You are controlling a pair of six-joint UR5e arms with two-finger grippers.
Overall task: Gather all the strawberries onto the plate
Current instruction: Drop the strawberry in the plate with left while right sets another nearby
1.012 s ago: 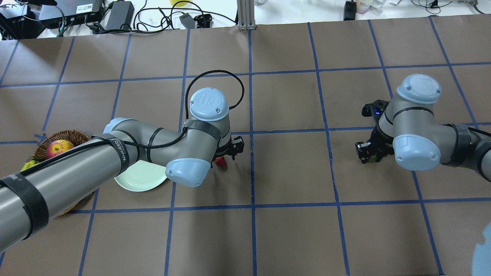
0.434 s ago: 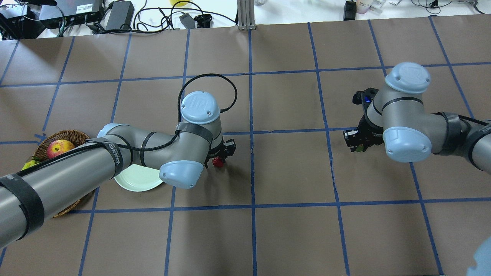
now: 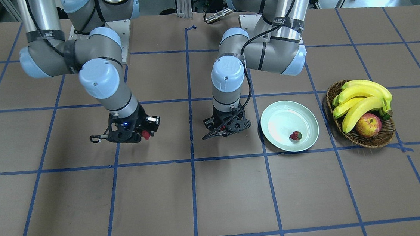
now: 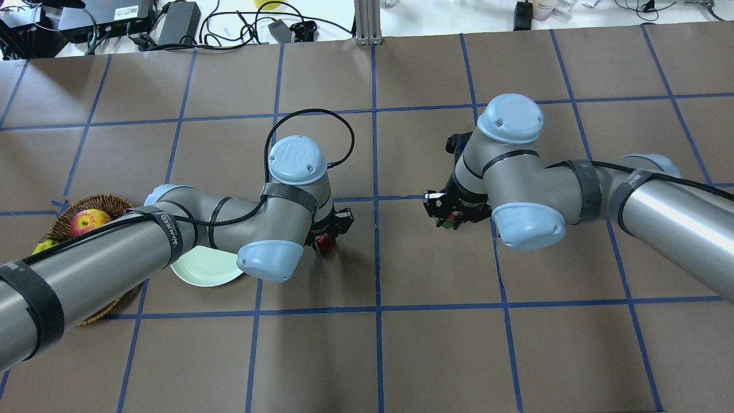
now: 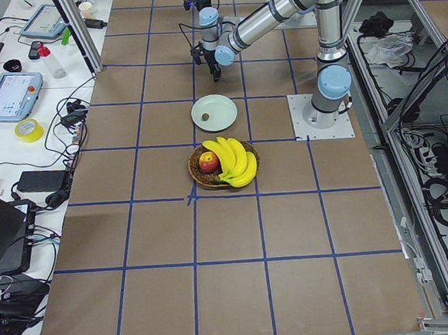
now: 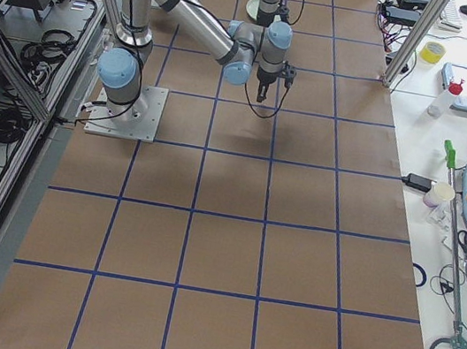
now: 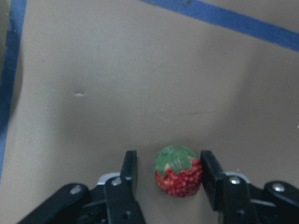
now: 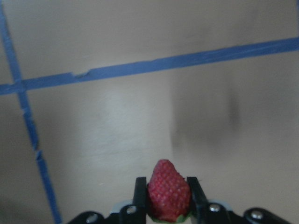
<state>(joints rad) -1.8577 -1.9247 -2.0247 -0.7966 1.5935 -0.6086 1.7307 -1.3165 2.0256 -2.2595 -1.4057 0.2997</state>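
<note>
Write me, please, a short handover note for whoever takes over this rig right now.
Left gripper: open, low over the table, fingers either side of the first strawberry; a gap shows at one finger, so not yet gripped.
Right gripper: shut on the second strawberry, well short of the plate.
Plate: beside the wicker basket, holds the third strawberry.
Done: one of three in.
Left: grip and carry the first, deliver the second.
</note>
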